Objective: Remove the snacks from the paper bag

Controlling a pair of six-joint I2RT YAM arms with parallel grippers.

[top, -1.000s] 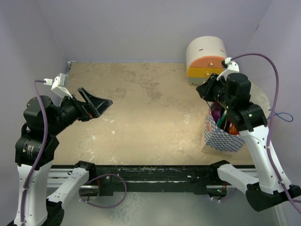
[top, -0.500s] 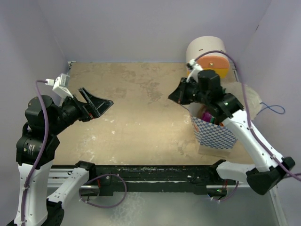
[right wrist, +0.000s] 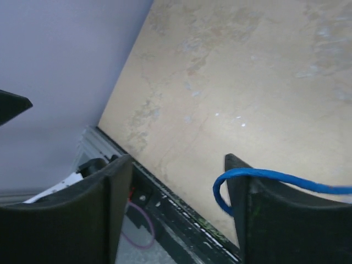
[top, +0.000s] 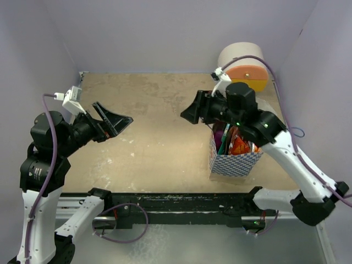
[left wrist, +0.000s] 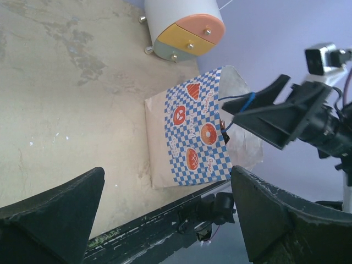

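Dragged leftward from the right edge of the table [top: 165,110], the paper bag [top: 234,159] is stood upright near the near edge, right of middle, snacks [top: 237,144] inside. The right gripper [top: 190,114] is held above its far-left corner, jaws parted, the blue string handle [right wrist: 258,179] draped against one finger. The left gripper [top: 118,116] is held wide open and empty over the left side.

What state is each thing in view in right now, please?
paper bag: standing, mouth open.
snacks: inside the bag, none out.
mini cabinet: all three drawers shut.
left gripper: open, empty.
right gripper: open, blue string handle looped by one finger.
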